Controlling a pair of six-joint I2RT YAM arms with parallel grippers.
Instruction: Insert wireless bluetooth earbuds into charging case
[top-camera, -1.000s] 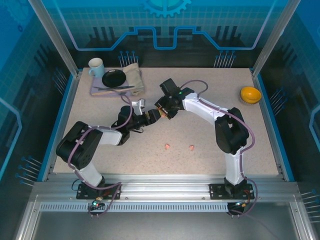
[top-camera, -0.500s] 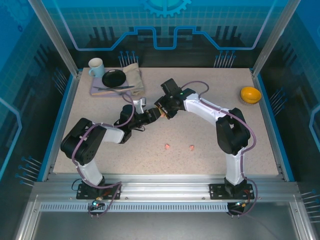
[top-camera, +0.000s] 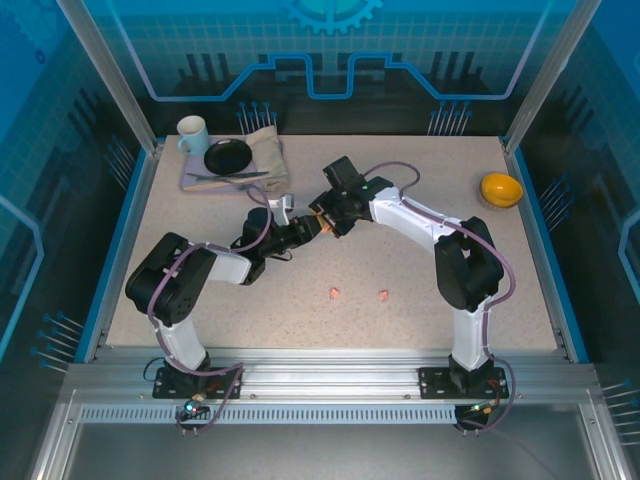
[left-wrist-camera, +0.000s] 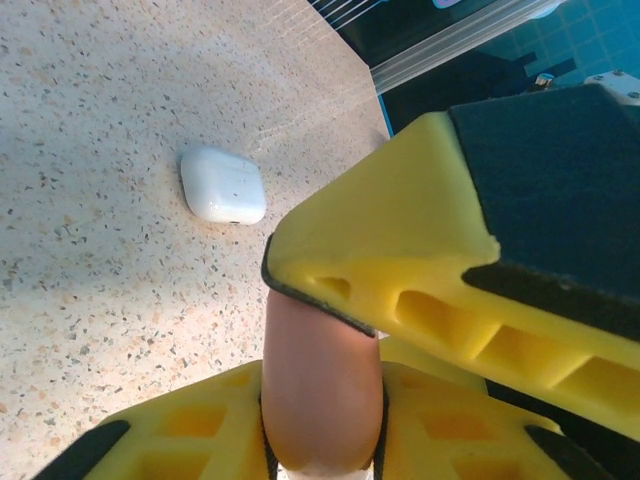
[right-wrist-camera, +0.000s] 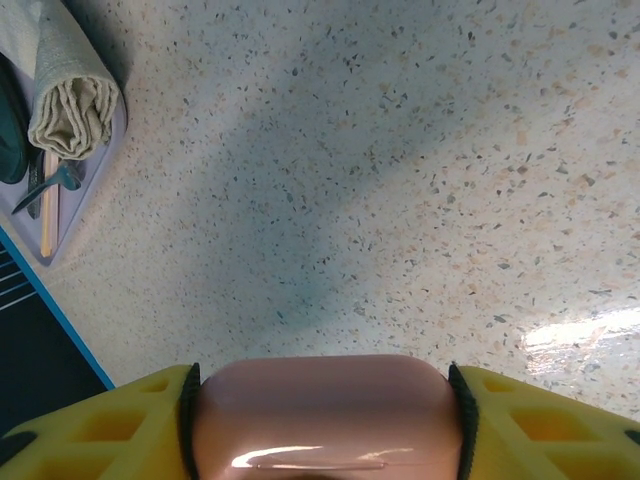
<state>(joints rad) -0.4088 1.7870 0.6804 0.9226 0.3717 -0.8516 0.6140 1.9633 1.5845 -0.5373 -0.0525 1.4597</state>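
Above the middle of the table hangs a salmon-pink charging case (top-camera: 314, 227), held from both sides. My right gripper (top-camera: 324, 221) is shut on its wide body (right-wrist-camera: 320, 420), a pad against each end. My left gripper (top-camera: 300, 233) comes in from the left and is shut across the narrow pink part (left-wrist-camera: 322, 390), with the right gripper's yellow finger (left-wrist-camera: 420, 230) just above. Two salmon-pink earbuds (top-camera: 336, 293) (top-camera: 383, 295) lie apart on the table, nearer the arm bases. A closed white charging case (left-wrist-camera: 222, 185) rests on the table beyond the left gripper.
At the back left a grey tray (top-camera: 192, 183) carries a mug (top-camera: 192, 135), a black bowl (top-camera: 228, 156), utensils and a rolled cloth (top-camera: 266, 152) (right-wrist-camera: 70, 100). A yellow bowl (top-camera: 501, 188) sits at the back right. The blue frame edge (right-wrist-camera: 50, 300) borders the table.
My left gripper has closed on the pink case while its arm edged toward the right gripper. The right gripper kept its hold and the earbuds stayed put.
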